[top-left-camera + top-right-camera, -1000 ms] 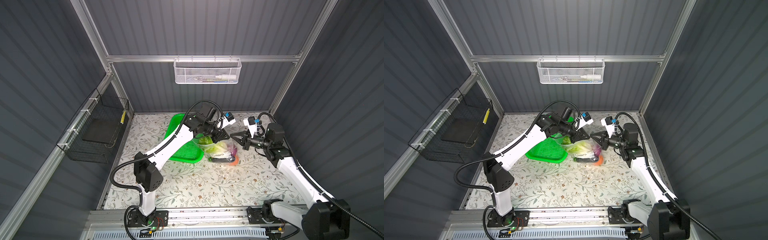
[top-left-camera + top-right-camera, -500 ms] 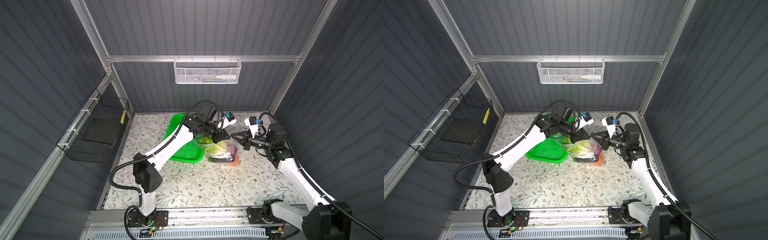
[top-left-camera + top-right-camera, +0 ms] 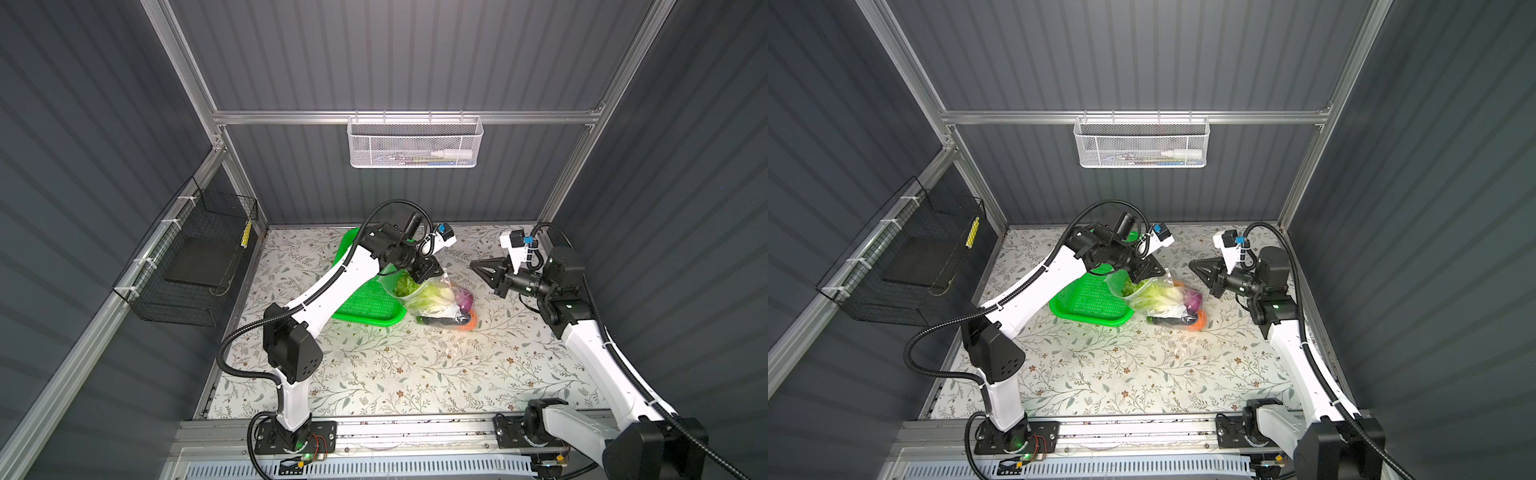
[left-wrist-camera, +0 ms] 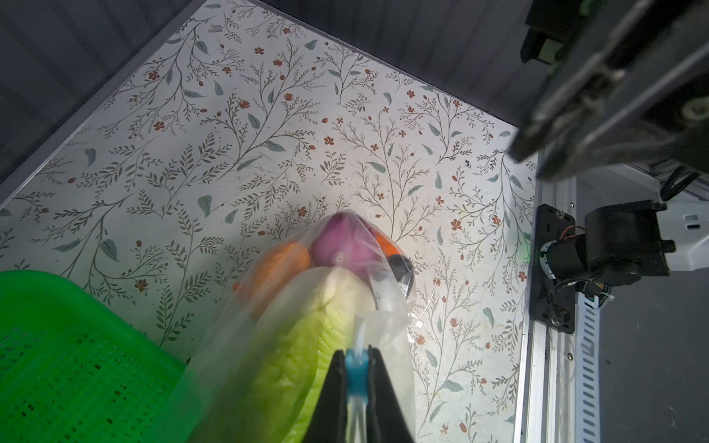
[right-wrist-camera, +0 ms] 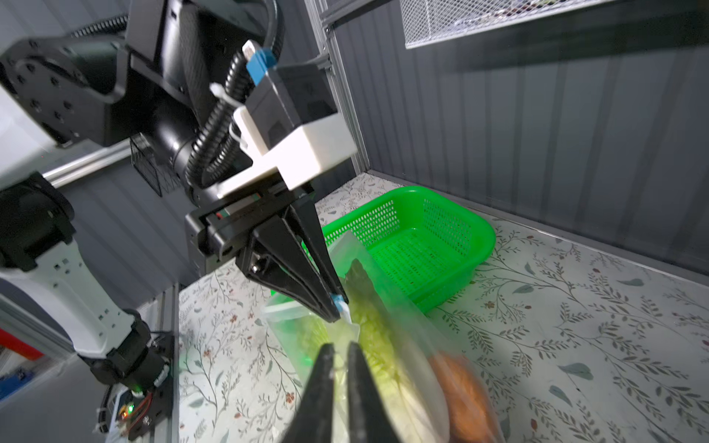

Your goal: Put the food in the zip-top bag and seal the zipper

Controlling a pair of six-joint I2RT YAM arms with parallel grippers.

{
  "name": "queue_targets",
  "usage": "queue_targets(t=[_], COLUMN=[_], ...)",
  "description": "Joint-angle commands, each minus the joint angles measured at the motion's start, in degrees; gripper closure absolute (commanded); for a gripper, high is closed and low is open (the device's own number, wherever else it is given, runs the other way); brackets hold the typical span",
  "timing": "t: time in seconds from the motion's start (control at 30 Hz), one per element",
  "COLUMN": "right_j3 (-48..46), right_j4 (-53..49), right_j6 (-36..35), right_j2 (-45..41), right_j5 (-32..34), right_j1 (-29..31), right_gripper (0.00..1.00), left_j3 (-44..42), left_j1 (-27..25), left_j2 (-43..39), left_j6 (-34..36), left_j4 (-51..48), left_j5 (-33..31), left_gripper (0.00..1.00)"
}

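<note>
A bright green basket (image 3: 361, 305) sits left of centre on the floral worktop (image 3: 415, 365). Just beside it lies the clear zip-top bag (image 3: 446, 286), holding napa cabbage (image 3: 434, 296) and a purple onion (image 3: 464, 298). The left gripper (image 4: 356, 356) has its jaws clenched on the bag's light-blue slider tab (image 4: 356, 377), holding that end raised. Farther right, the right gripper (image 5: 339, 347) hovers clear of the bag, jaws slightly parted and empty.

Clear zip-top bag (image 4: 389, 326); food (image 3: 436, 296) inside

The left arm (image 3: 332, 286) stretches forward and down, its left gripper (image 4: 356, 351) clamped tight on the zipper (image 5: 338, 303). The right arm (image 3: 590, 345) bends inward, its right gripper (image 5: 339, 345) held level, jaws slightly parted.
</note>
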Motion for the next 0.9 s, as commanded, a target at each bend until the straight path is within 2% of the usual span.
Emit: queue_targets(t=[0.0,0.1,0.4,0.73,0.83,0.87], right_j3=[3.47,4.64,5.72,7.62,8.15,8.04], right_j4=[-6.51,-10.43,-14.78,-10.78,-9.02,-8.06], right_j6=[-5.81,-9.59,-15.61,-16.08,-15.19,-14.67], right_j2=[0.44,1.23,6.07,11.8,13.25,13.41], right_j5=[-2.38,-1.13,-0.19,0.55,0.67,1.16], right_j1=[0.98,2.62,5.23,8.94,9.53,9.72], right_gripper=[0.61,0.54,0.56,0.47,0.5,0.56], left_j3=[1.53,2.05,2.96,3.92,3.94,3.75], left_j1=[-0.21,-0.58,-0.85,-1.2,-1.29,-1.24], left_j2=[-1.35,-1.15,-1.09,-0.37,-0.34,-0.28], left_j6=[-1.47,-2.57,-3.21,-3.71,-3.95,-4.07], left_j4=[0.07,0.85,0.62,0.17,0.42,0.52], left_j5=[2.59,3.63,4.52,5.97,5.91,5.91], left_gripper=[1.0,1.0,1.0,1.0,1.0,1.0])
